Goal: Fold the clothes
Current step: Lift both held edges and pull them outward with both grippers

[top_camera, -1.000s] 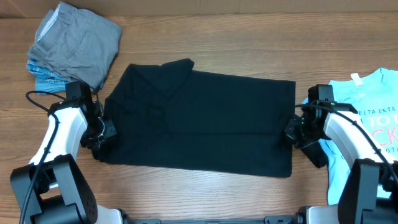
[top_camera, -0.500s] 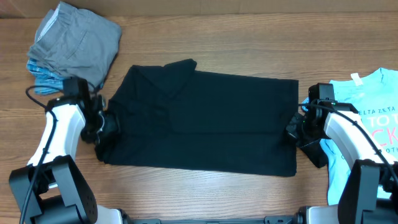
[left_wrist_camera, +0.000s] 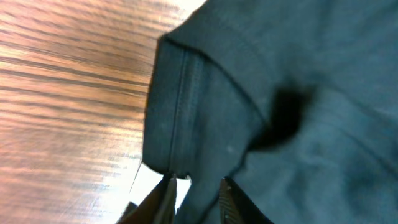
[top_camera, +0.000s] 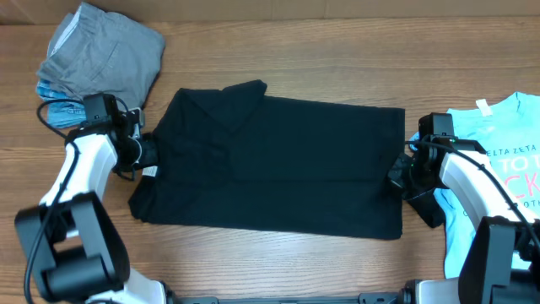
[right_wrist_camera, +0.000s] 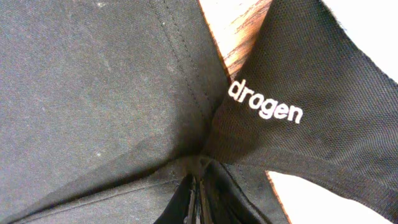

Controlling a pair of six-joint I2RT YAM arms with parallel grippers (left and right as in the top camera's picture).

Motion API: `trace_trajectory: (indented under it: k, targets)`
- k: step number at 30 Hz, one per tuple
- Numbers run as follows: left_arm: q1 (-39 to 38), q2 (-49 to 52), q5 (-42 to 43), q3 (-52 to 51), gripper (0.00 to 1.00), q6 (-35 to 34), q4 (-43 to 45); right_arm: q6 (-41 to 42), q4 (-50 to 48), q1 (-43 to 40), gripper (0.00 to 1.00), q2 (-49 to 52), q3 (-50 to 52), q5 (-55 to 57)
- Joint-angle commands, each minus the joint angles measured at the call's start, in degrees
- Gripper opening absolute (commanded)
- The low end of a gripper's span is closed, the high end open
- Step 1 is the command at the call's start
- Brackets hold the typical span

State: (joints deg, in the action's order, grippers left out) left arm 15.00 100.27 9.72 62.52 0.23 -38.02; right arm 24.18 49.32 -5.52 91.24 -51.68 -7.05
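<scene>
1. Overhead: fixed high above the black T-shirt [top_camera: 270, 165], facing straight down; takes in the table [top_camera: 278, 51] around it.
2. Left wrist: very near the T-shirt's hemmed corner, looking down at it.
3. Right wrist: very near its opposite edge.
4. All views share the T-shirt.

- Left claw [left_wrist_camera: 194, 188]: only two fingertips show, cut off at the bottom edge of a motion-blurred wrist view. Whether they grip the black T-shirt [left_wrist_camera: 280, 93] cannot be told.
- Right claw [right_wrist_camera: 200, 185]: pinched shut, its tips buried in bunched black cloth (barely visible).
- Light-blue tee [top_camera: 506, 127]: cut off by the right edge, its print partly covered by the arm.
- Blue piece [top_camera: 52, 95]: mostly hidden under the grey garment [top_camera: 105, 51].
</scene>
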Motion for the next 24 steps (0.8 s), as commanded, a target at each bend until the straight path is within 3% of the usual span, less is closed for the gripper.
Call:
trace_trajectory:
  k: [1,7,13,24]
  targets:
    - [0.0,6.6,1.1,-0.2,0.20,0.7,1.3,-0.2,-0.2,0.0,0.04,-1.5,-1.3,0.3]
    - [0.0,11.5,-1.4,-0.2,0.14,-0.6,3.0,-0.6,-0.2,0.0,0.04,-1.5,-1.3,0.9]
    - [0.0,12.9,-9.2,-0.2,0.09,-4.6,3.1,0.1,0.4,-0.2,0.04,-1.5,-1.7,3.8]
    - [0.0,12.9,-11.6,0.0,0.09,-6.7,2.7,0.4,0.5,-6.0,0.04,-1.5,-3.3,2.5]
